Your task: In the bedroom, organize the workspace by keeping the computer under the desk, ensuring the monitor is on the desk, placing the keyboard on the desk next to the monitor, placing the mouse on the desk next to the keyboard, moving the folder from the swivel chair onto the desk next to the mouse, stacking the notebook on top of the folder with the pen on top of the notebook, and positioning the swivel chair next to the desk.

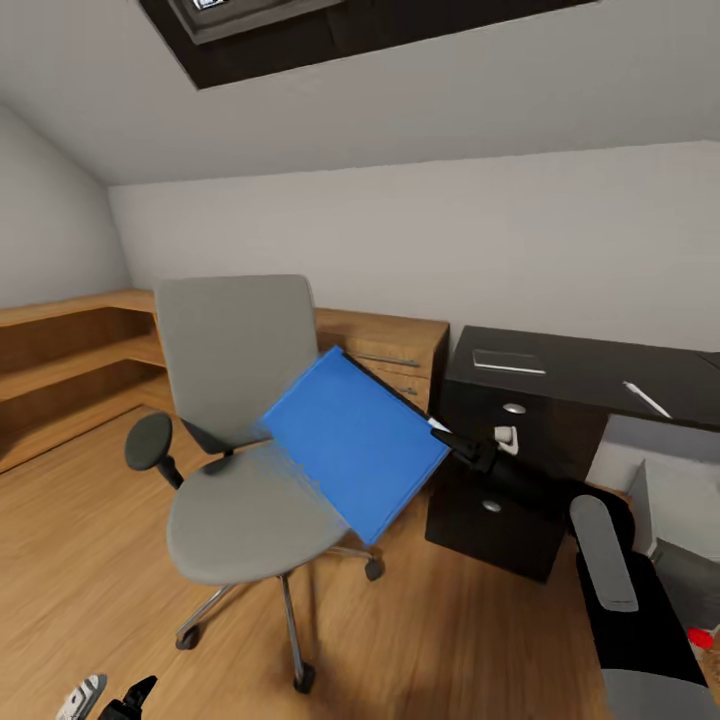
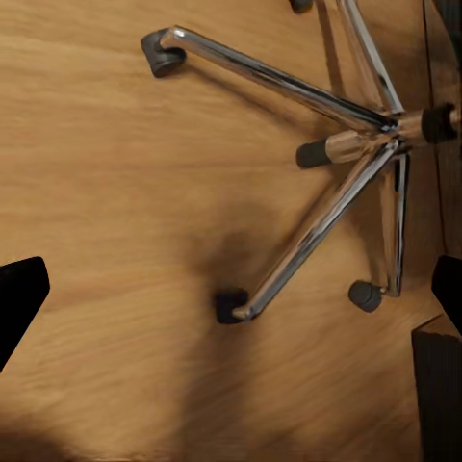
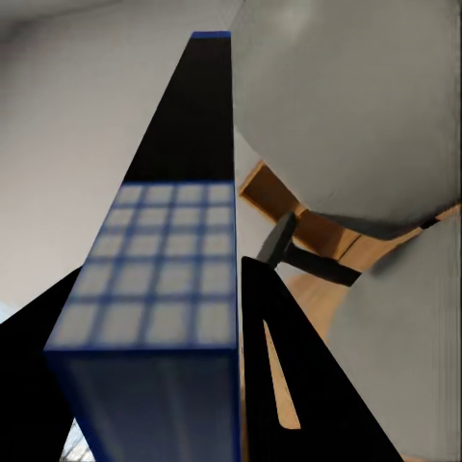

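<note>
The blue folder (image 1: 352, 442) hangs tilted over the grey seat of the swivel chair (image 1: 235, 400), one corner low near the seat. My right gripper (image 1: 447, 434) is shut on the folder's right corner; in the right wrist view the folder's edge (image 3: 164, 289) runs between the black fingers (image 3: 298, 385). The black-topped desk (image 1: 590, 365) stands at the right, with the pale notebook (image 1: 508, 362) and the thin pen (image 1: 647, 399) lying on it. My left gripper (image 1: 112, 700) hangs low and open over the floor, above the chair's chrome star base (image 2: 327, 164). Monitor, keyboard and mouse are out of view.
A black drawer unit (image 1: 500, 490) stands under the desk's left end, close behind the right gripper. A light wood dresser (image 1: 395, 350) and wooden shelves (image 1: 60, 360) line the back wall. A light grey box (image 1: 665, 500) sits under the desk, partly behind my right arm.
</note>
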Robot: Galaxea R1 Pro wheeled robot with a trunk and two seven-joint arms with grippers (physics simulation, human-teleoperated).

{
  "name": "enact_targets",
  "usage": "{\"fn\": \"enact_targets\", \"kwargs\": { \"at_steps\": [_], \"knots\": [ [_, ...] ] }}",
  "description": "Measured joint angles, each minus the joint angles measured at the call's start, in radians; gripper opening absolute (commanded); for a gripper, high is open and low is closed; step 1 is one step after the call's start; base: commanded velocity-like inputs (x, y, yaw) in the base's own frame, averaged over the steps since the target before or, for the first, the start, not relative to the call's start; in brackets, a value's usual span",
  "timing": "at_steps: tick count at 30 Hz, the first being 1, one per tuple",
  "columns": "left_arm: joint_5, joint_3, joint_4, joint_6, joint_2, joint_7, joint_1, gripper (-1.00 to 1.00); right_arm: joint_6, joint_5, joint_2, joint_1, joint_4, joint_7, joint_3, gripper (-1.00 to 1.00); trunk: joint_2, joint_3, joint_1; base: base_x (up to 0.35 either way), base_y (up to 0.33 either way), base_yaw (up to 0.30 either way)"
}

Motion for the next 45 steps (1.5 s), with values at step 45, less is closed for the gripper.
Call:
{"fn": "enact_targets", "kwargs": {
  "at_steps": [45],
  "knots": [
    [-0.124,-0.441,0.05,-0.001,0.05,0.002,-0.074,1.0,0.0,-0.013,0.014,-0.006,-0.037,-0.213,-0.403,-1.0,0.315,0.18,-0.173,0.0,0.0,-0.237]
  ]
}}
